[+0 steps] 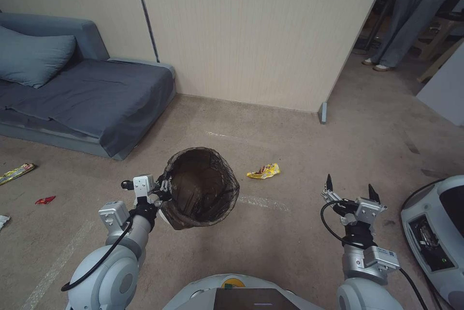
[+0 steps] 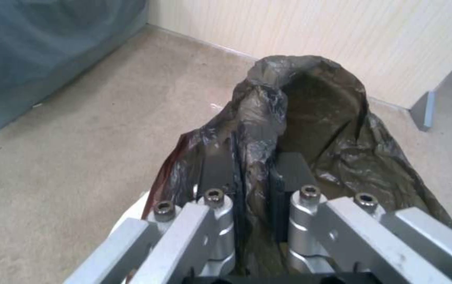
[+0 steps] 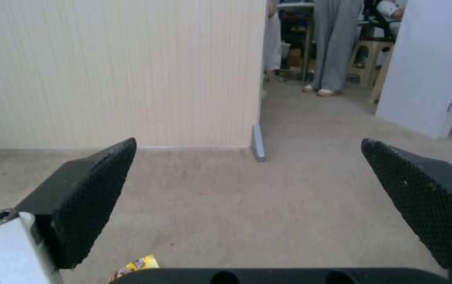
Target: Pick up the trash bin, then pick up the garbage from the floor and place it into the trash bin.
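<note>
The trash bin (image 1: 200, 188), a white pail lined with a dark brown bag, hangs off the floor at centre left. My left gripper (image 1: 163, 188) is shut on its left rim, and in the left wrist view its fingers (image 2: 220, 173) pinch the bag-covered rim (image 2: 299, 114). A yellow wrapper (image 1: 264, 171) lies on the tan carpet just right of the bin; its corner (image 3: 134, 266) shows in the right wrist view. More garbage lies at far left: a yellow wrapper (image 1: 16, 172), a red scrap (image 1: 45, 199), a white piece (image 1: 2, 221). My right gripper (image 1: 351, 189) hovers open at the right, empty.
A grey-blue sofa (image 1: 82, 92) stands at the back left. A beige partition wall (image 1: 261, 34) ends at a grey foot (image 1: 323, 112). A white machine (image 1: 435, 232) sits at the right edge. A person stands in the room beyond the opening.
</note>
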You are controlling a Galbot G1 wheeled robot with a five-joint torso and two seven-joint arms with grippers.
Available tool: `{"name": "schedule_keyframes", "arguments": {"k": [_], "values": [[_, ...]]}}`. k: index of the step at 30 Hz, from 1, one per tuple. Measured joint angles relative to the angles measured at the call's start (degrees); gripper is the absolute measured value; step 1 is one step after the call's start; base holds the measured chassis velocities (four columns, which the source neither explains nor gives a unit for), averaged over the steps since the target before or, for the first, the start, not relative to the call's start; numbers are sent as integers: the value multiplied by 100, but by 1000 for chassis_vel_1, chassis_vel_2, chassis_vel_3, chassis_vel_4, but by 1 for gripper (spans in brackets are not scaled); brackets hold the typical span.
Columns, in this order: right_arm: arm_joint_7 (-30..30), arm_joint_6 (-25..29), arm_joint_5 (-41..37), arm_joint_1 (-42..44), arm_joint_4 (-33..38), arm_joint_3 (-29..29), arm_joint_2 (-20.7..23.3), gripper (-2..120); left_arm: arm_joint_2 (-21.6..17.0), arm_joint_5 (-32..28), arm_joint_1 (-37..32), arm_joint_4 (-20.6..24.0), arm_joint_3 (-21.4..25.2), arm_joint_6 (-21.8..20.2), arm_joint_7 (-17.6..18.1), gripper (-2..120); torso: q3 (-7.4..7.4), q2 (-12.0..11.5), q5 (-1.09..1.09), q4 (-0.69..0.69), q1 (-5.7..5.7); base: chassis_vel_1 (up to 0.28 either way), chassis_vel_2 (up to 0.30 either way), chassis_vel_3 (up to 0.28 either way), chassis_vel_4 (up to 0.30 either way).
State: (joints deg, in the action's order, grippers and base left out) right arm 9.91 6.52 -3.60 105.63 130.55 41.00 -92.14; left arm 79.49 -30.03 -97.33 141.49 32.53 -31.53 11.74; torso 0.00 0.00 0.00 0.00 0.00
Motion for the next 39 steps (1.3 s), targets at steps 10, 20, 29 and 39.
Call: {"name": "schedule_keyframes", "arguments": {"k": [10,20,29,39], "values": [[-2,12,-44,1,-21,34,0,100,3,1,-30,-10,-15,2,-18,8,0,0,0,-1,0,-94,99,92,-85],[-2,26,-48,2,-27,20,0,100,-6,-9,-29,18,-10,4,-23,8,0,0,0,0,0,-96,87,95,-95],[-2,26,-32,3,-24,-14,0,100,-10,-13,-34,48,-17,10,-27,8,0,0,0,1,0,-94,112,100,-98],[-2,18,-12,2,-25,-43,0,100,-27,-28,-21,78,-11,13,-29,8,0,0,0,-1,0,-100,89,89,-98]]}}
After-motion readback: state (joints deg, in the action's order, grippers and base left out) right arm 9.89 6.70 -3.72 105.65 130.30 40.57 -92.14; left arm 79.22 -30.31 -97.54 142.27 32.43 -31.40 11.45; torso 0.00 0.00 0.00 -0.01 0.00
